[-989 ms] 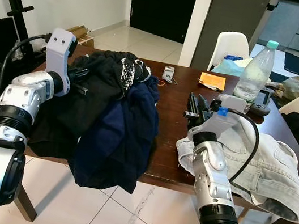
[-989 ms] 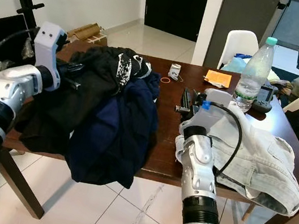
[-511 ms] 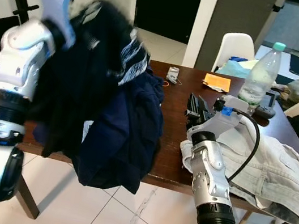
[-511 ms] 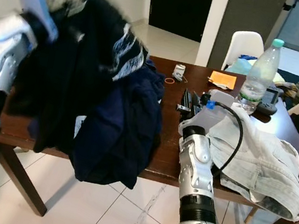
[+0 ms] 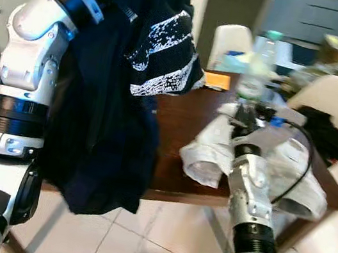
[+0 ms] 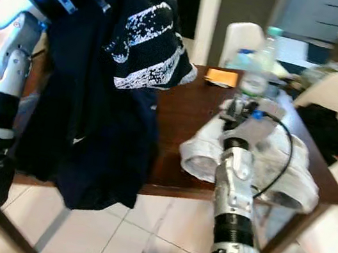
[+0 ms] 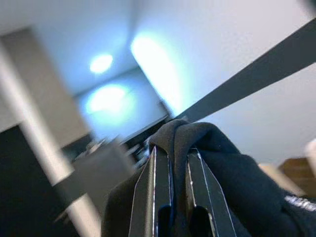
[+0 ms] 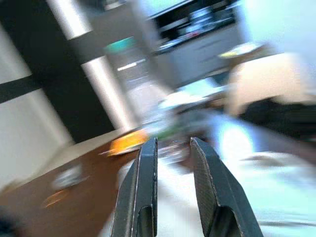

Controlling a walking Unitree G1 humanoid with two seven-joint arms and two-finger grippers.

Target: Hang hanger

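Lifted clear of the dark brown wooden table (image 5: 183, 119) since a second ago, the black garment with a white speckled band (image 5: 159, 66) — but not the navy one, still on the table — now hangs from our left gripper (image 7: 172, 170), raised high near the top left of the head views. Our camera has swung as well, so the whole scene sits differently and is blurred.

In the left wrist view the two black fingers (image 7: 158, 187) are pinched narrowly on a fold of black cloth. We cannot make out a hanger inside the garment; the fabric hides whatever is there. The clothing's long axis runs straight down, the navy garment's lower hem dropping past the table's near edge toward the pale tiled floor (image 5: 169, 243).

Our right gripper (image 8: 172, 163) lies over the pale grey denim garment (image 5: 216, 154) heaped on the table's right side, its fingers a narrow gap apart with nothing between them. Beyond it stand a clear plastic bottle with a green cap (image 5: 260, 64) — badly smeared — an orange paper (image 6: 221, 77) near the far edge, and white chairs (image 5: 232, 40) behind the table. A dark slanted bar (image 7: 256, 74) crosses the wall in the left wrist view.
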